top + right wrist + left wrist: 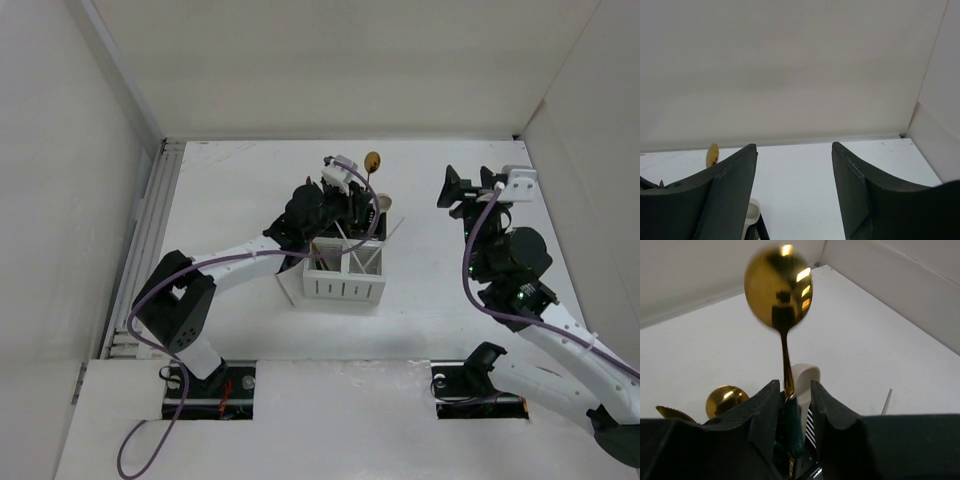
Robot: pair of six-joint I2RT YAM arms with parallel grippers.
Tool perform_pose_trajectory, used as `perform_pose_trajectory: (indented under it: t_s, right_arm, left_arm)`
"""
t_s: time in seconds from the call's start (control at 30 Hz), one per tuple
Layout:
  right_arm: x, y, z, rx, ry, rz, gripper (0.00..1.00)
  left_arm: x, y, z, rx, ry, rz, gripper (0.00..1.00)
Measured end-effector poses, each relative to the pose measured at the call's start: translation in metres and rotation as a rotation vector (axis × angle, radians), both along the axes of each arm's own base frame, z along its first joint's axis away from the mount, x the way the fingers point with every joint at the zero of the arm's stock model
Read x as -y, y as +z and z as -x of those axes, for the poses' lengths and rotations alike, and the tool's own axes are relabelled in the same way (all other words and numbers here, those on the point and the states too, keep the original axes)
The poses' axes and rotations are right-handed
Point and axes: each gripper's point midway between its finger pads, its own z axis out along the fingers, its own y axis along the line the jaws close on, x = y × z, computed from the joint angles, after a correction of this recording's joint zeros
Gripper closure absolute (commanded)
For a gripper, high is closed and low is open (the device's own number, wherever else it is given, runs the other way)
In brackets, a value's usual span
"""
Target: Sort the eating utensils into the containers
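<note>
The containers [343,285] stand mid-table, with utensils upright in them. My left gripper [352,192] hovers over the back bins. A gold spoon [778,287] with a dark teal handle stands upright between its fingers [765,410]. The handle rests against the left finger, with a gap to the right one; the jaws are partly open. The spoon's bowl [373,160] sticks out past the gripper and looks blurred. A cream spoon [805,380] and another gold spoon [725,399] stand in the bins just beyond. My right gripper [468,192] is open and empty, off to the right.
A white chopstick [886,402] pokes up at the right of the bins. A serrated gold utensil tip [670,412] shows at the left. The enclosure's white walls [330,60] ring the table. The cream spoon [751,212] also shows in the right wrist view.
</note>
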Motion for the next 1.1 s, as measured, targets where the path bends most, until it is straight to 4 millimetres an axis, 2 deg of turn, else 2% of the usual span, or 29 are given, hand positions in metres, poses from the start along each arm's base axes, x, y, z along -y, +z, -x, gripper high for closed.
perform_pose_trajectory:
  t_s: [0.13,0.2,0.4,0.53,0.63,0.77,0.83,0.87,0.9,0.97,1.03,1.1]
  right_arm:
    - [0.001,-0.005,0.001,-0.019,-0.001,0.016,0.33]
    - [0.0,-0.008,0.0,-0.032,0.0,0.029,0.33]
    - [-0.015,-0.017,-0.007,-0.066,0.049,0.082,0.31]
    - [-0.037,-0.016,-0.016,-0.089,0.128,0.134,0.24]
    - [-0.058,-0.009,-0.02,-0.102,0.213,0.164,0.22]
    - [-0.096,0.01,-0.025,-0.126,0.367,0.187,0.24]
    - [-0.124,0.014,-0.029,-0.163,0.454,0.197,0.27]
    - [-0.14,0.014,-0.029,-0.181,0.495,0.204,0.29]
    - [-0.159,0.009,-0.03,-0.209,0.539,0.214,0.3]
    - [-0.197,-0.018,-0.026,-0.292,0.618,0.262,0.31]
    - [-0.237,-0.058,-0.013,-0.389,0.715,0.326,0.35]
    - [-0.269,-0.102,0.002,-0.491,0.799,0.392,0.4]
  left_arm:
    - [0.002,-0.007,0.002,-0.006,-0.004,-0.005,0.48]
    - [0.001,-0.006,0.001,-0.001,0.003,-0.001,0.4]
    - [-0.012,0.002,-0.004,0.003,0.077,0.001,0.31]
    - [-0.036,0.03,-0.004,0.028,0.172,0.003,0.29]
    - [-0.059,0.068,-0.006,0.075,0.269,0.002,0.27]
    - [-0.111,0.128,-0.003,0.126,0.438,0.018,0.27]
    - [-0.156,0.148,-0.002,0.121,0.557,0.031,0.27]
    - [-0.182,0.15,-0.001,0.098,0.633,0.027,0.27]
    - [-0.208,0.161,0.002,0.103,0.698,0.048,0.27]
    - [-0.258,0.164,0.012,0.075,0.838,0.053,0.27]
    - [-0.303,0.162,0.027,0.05,0.966,0.06,0.27]
    - [-0.334,0.158,0.046,0.03,1.057,0.067,0.27]
